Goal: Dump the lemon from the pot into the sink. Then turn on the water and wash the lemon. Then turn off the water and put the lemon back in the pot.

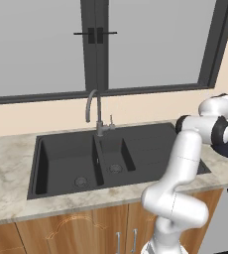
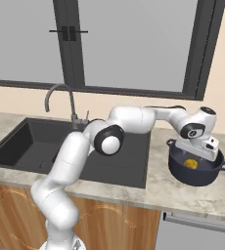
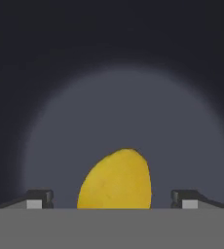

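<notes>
The lemon lies in the pot on the counter right of the sink, between the gripper's spread, empty fingers; light, firm, rounded and likely slippery; best pinched across its middle.

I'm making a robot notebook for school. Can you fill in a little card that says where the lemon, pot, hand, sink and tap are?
lemon: inside the pot, lying on its floor
pot: upright on the counter, right of the sink
gripper: reaching down into the pot, open, one tip on each side of the lemon, not squeezing it
sink: both bowls look bare
faucet: behind the sink, no water running
</notes>
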